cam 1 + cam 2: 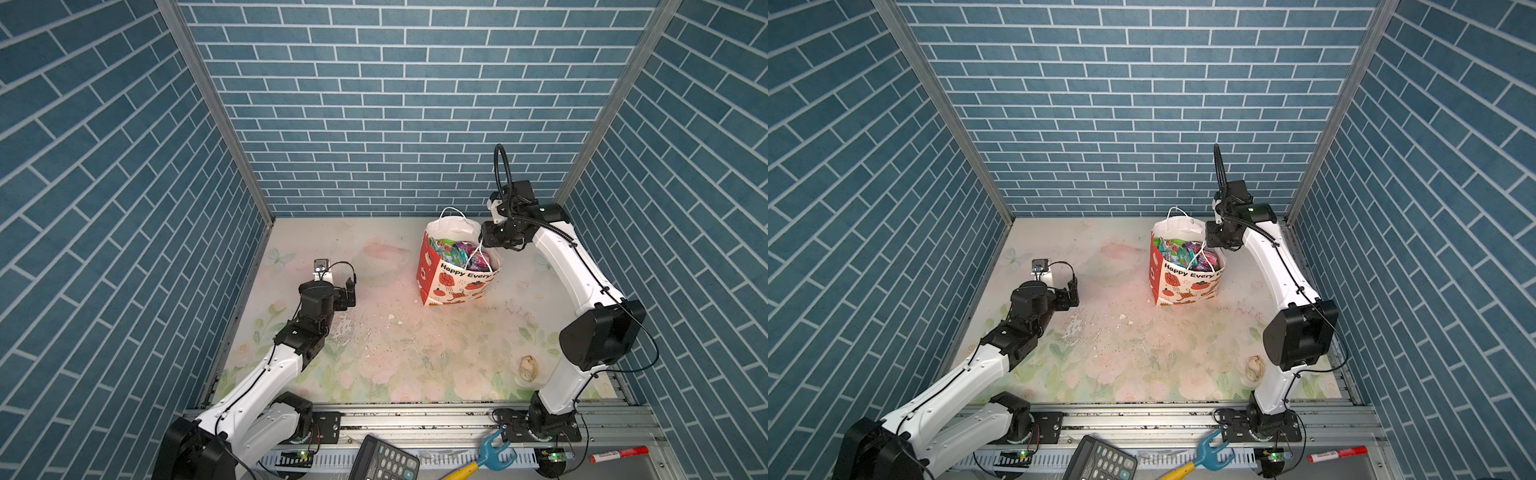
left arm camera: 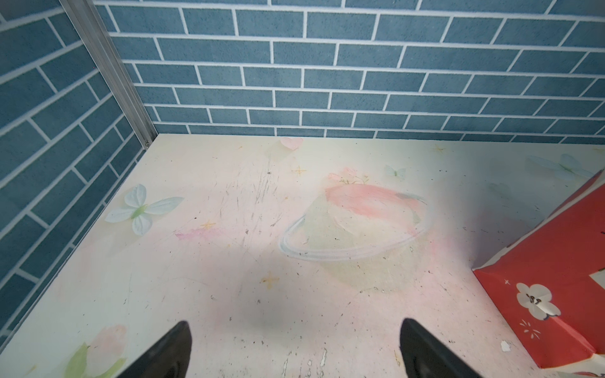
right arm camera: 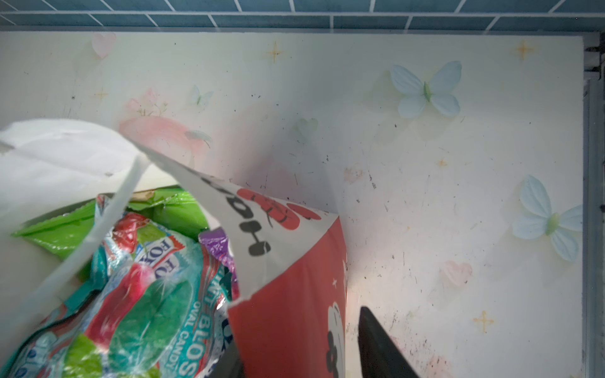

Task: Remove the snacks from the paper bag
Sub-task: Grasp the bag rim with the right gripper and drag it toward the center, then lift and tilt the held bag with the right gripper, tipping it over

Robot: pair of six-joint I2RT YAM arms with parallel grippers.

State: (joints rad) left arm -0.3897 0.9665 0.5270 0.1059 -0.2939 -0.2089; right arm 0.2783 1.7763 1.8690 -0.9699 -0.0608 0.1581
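On the table at 1 o'clock, paper bag: it stands upright with the mouth open. The paper is thin, so I judge it light and easy to tip or tear. It is not the thing to pull on.
Left pincer: at 9 o'clock of the table, spread fully, nothing between the fingers, well apart from the bag.
Right pincer: at the 3 o'clock edge of the bag's mouth, half spread. One finger is inside and one outside the red side wall, and the outer one does not touch it.
Snacks: inside the bag, piled near to the rim. I see none on the table.
Teal FOX'S packet: on top of the pile, just beside my inner finger. It is crinkly film, probably soft, light and slippery. I would pinch a sealed edge or a fold, not the puffed middle.
Cord handle: it crosses over the pile and may catch a packet when I lift.
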